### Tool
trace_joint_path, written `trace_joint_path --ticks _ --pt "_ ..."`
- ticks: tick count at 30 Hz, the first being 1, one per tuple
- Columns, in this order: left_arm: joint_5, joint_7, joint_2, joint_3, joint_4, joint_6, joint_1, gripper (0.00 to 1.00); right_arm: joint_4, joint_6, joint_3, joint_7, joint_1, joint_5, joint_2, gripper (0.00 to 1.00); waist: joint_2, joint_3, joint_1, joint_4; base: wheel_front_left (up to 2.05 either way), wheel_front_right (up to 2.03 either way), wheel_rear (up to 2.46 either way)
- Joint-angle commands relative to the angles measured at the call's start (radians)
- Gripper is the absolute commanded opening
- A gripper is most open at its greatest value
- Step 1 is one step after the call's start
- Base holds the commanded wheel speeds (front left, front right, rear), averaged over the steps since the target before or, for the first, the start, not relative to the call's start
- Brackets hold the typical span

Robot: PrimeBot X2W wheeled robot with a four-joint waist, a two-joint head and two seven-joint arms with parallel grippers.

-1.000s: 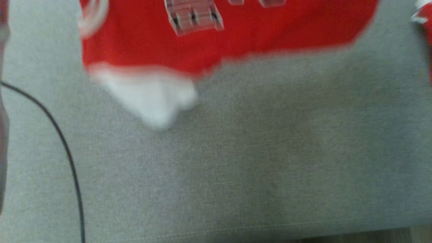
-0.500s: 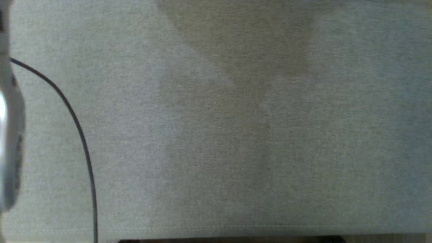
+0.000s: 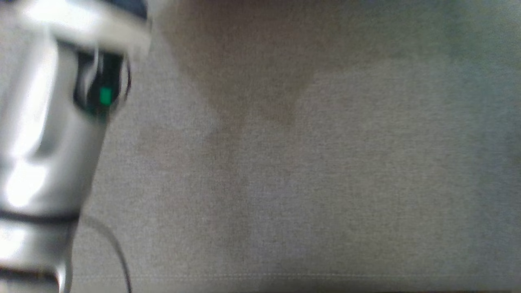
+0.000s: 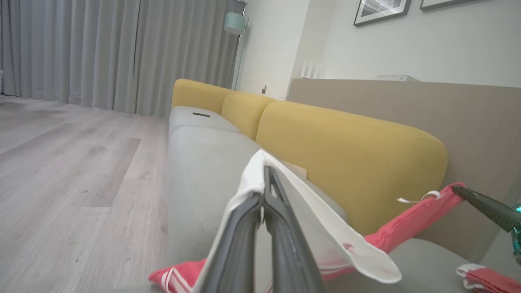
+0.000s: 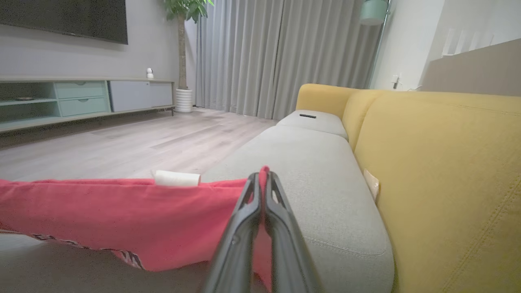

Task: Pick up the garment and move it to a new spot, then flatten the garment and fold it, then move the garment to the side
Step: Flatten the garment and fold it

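Landmark for all positions: the grey woven sofa seat cushion [image 3: 325, 183].

Nearest: the left gripper [image 4: 266, 175] is seen with its two dark fingers pressed together on a white edge of the red-and-white cloth garment [image 5: 122, 215]; the white cloth is draped over both sides of the fingers. The right gripper [image 5: 260, 176] is likewise clamped, a red edge being pinched at its tips. No gap is seen between either pair of fingers.

The garment is held up above the seat cushion and stretched as a band between the two grippers. Part of its lower edge sags towards the cushion; whether contact is made cannot be told.

In the head view a blurred pale silver forearm [image 3: 40, 142] is seen over the left part of the cushion, with a thin dark cable [image 3: 118, 252] near the cushion's front seam.

Behind the cushion: the mustard-yellow padded backrest [image 4: 346, 154]. Further along the sofa, a small flat dark object [image 5: 307, 116] is noted on the far seat. Beyond that, grey pleated curtains [image 5: 252, 57].

Judgement: the carry to a new spot is in hand; flattening is not yet begun. For the next move, the garment should be lowered onto the cushion with the stretch kept, both grips being loosed only once it is laid flat.
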Motion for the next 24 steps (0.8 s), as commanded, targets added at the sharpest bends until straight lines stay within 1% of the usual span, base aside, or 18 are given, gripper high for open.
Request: trace_joint_path --ticks 1,3,5,8,11,15,20,23,24 --pt "-0.001 -0.005 0.059 0.043 -0.066 -0.006 0.052 0.00 -0.042 0.007 -0.013 -0.005 0.070 0.014 -0.025 0.00 0.0000 -0.058 0.0001 -0.017 0.00 0.00 0.00" --pt "0.002 -0.005 0.082 0.050 -0.120 -0.003 0.175 0.00 -0.068 0.007 -0.022 -0.005 0.148 0.037 -0.026 0.00 0.0000 -0.092 0.0001 -0.024 0.00 0.00 0.00" --pt "-0.002 -0.005 0.098 0.056 -0.166 0.009 0.289 0.00 -0.091 0.007 -0.018 -0.005 0.224 0.049 -0.025 0.00 0.0000 -0.124 0.0001 -0.034 0.00 0.00 0.00" --pt "-0.013 -0.005 0.113 0.056 -0.233 0.033 0.440 0.00 -0.114 0.007 -0.014 -0.005 0.324 0.065 -0.021 0.00 0.0000 -0.165 0.0001 -0.048 0.00 0.00 0.00" --pt "-0.017 -0.005 0.123 0.059 -0.298 0.066 0.569 0.00 -0.133 0.007 -0.014 -0.005 0.405 0.082 -0.011 0.00 0.0000 -0.199 0.0001 -0.062 0.00 0.00 0.00" --pt "-0.023 -0.005 0.126 0.071 -0.376 0.114 0.716 0.00 -0.154 0.007 -0.025 -0.005 0.494 0.091 -0.001 0.00 0.0000 -0.235 0.0001 -0.074 0.00 0.00 0.00" --pt "-0.036 -0.005 0.119 0.085 -0.468 0.164 0.880 0.00 -0.186 0.007 -0.077 -0.005 0.615 0.088 0.005 0.00 0.0000 -0.268 0.0001 -0.072 0.00 0.00 0.00" --pt "-0.037 -0.005 0.121 0.088 -0.519 0.182 0.953 0.00 -0.221 0.007 -0.124 -0.005 0.694 0.075 0.004 0.00 0.0000 -0.276 0.0001 -0.063 0.00 0.00 0.00" --pt "-0.037 -0.005 0.121 0.088 -0.519 0.182 0.953 0.00 -0.221 0.007 -0.124 -0.005 0.694 0.075 0.004 0.00 0.0000 -0.276 0.0001 -0.063 0.00 0.00 0.00"
